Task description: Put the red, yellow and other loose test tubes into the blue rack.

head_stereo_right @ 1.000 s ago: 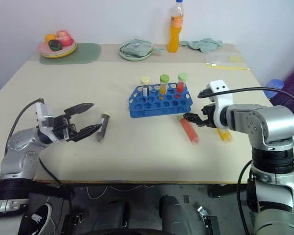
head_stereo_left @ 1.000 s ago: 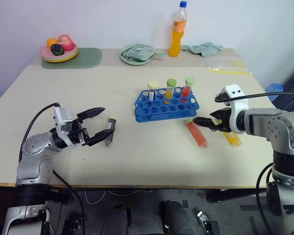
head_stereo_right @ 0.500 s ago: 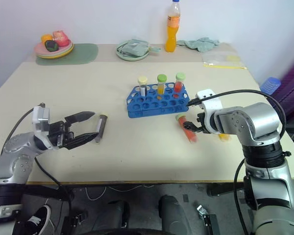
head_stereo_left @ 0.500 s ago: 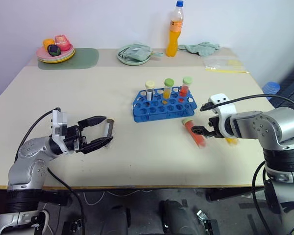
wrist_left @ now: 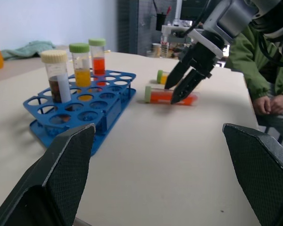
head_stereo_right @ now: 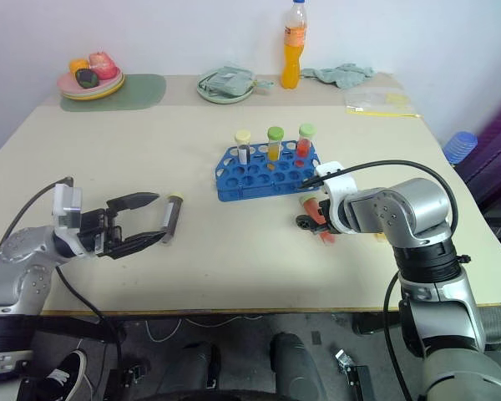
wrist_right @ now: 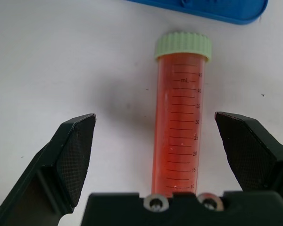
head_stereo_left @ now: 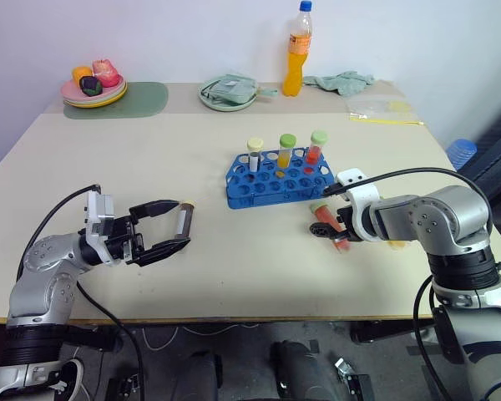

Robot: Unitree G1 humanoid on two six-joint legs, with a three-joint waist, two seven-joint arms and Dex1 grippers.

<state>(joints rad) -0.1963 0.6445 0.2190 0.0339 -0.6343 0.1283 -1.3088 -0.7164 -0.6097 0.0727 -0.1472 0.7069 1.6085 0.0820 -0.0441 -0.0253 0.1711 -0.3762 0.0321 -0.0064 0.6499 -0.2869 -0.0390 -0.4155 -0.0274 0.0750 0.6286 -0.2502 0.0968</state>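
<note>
Three capped tubes already stand upright in the far row of the blue rack [head_stereo_left: 282, 176] at the middle of the table [head_stereo_left: 234, 276]: one with a cream cap, then two with green caps holding yellow and red liquid. Three loose tubes lie flat on the table, so by my reading the job is about half done.

The red tube [wrist_right: 179, 122] lies just near and right of the rack, its green cap toward the rack. The right claw [head_stereo_left: 324, 230] hangs over it, jaws wide with one finger on each side of the tube and neither touching it; a grasp looks ready but not yet made. The yellow tube [wrist_left: 162, 76] lies just right of the red one, mostly hidden behind the right arm in the head views.

On the left, the grey tube [head_stereo_right: 170, 218] lies well left of the rack. The left claw [head_stereo_left: 165, 226] is level beside it, jaws wide and empty, fingertips in the air well above the tube's height.

All three lying tubes remain to be lifted and stood in free holes.
</note>
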